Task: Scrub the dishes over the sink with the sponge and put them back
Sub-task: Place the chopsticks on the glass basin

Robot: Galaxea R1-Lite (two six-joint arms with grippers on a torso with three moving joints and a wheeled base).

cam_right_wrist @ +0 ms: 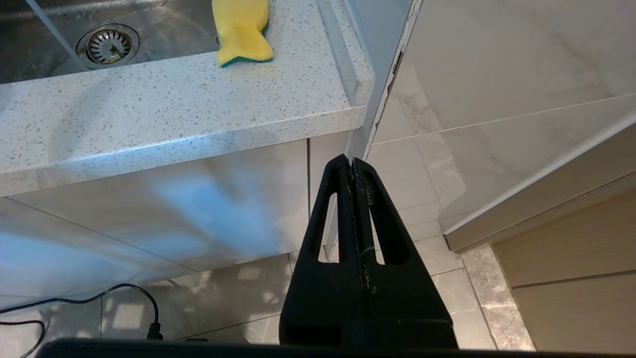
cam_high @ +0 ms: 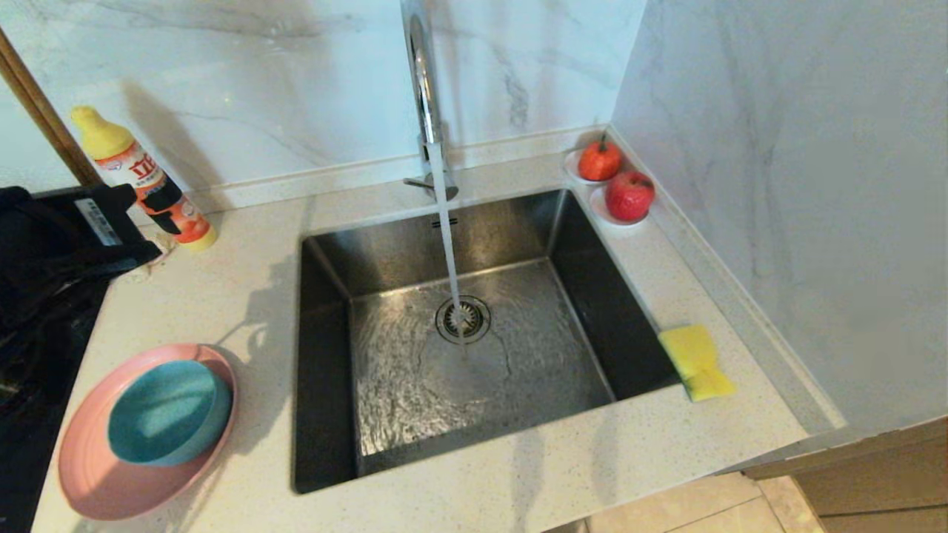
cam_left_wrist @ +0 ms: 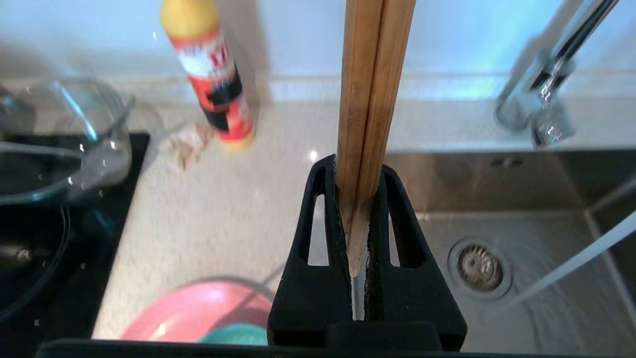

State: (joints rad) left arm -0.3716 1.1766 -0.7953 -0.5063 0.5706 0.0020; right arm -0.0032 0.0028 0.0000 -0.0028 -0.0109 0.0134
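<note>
Head view: the sink fills the middle of the counter, with water running from the tap onto the drain. On the counter's near-left corner the pink plate holds the teal bowl, the plate's rim close to the counter's front edge. The sponge lies on the narrow strip right of the sink, overhanging its rim. The left gripper hangs above the bare counter left of the sink, its fingers nearly pressed together with a pair of wooden chopsticks between them. The right gripper is pressed together, parked low before the cabinet.
</note>
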